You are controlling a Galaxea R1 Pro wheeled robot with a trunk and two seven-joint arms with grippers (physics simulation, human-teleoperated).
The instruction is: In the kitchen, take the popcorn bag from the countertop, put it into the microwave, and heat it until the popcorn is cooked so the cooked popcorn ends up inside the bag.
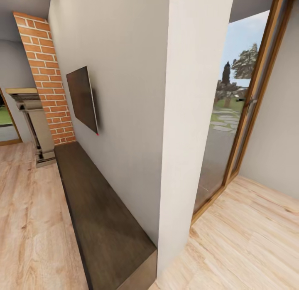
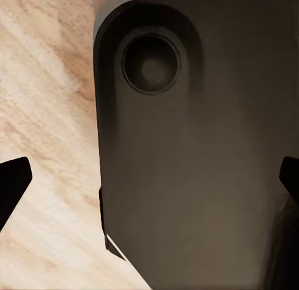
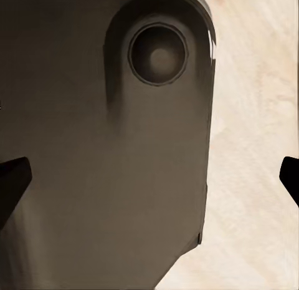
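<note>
While the robot is in transit, no kitchen is seen: the head view takes in a white wall end [image 1: 195, 115] dead ahead, a grey wall w/ a dark flat screen [image 1: 82, 99] mounted on it, a long dark low bench [image 1: 104, 223] along its foot, a brick column [image 1: 43, 74] and a fireplace surround [image 1: 35, 124] further back, and a glazed door [image 1: 232, 128] w/ timber frame to the right. Wood floor [image 1: 29, 223] on both sides.

Popcorn bag, countertop, microwave: none located from these pictures; position cannot be given.

Left gripper [image 2: 149, 178]: fingertips spread wide at frame edges, nothing between them; a dark robot body panel [image 2: 199, 178] w/ round recess is seen beyond, floor beside it. Right gripper [image 3: 149, 178]: same, fingertips wide apart, empty, dark panel [image 3: 106, 178] beyond. Arms judged to be tucked against the base.

Risks, as judged:
- Wall end sits close and central; if base is driven straight on, collision w/ wall or bench corner is likely.
- Route choice unclear: left passage vs. right by the glazed door. Wrong pick costs time.
- Tight turn near bench end could clip the base, since wrist cams give no side clearance info.
- Head cam angled down/tilted; obstacles at the sides may be missed.
</note>
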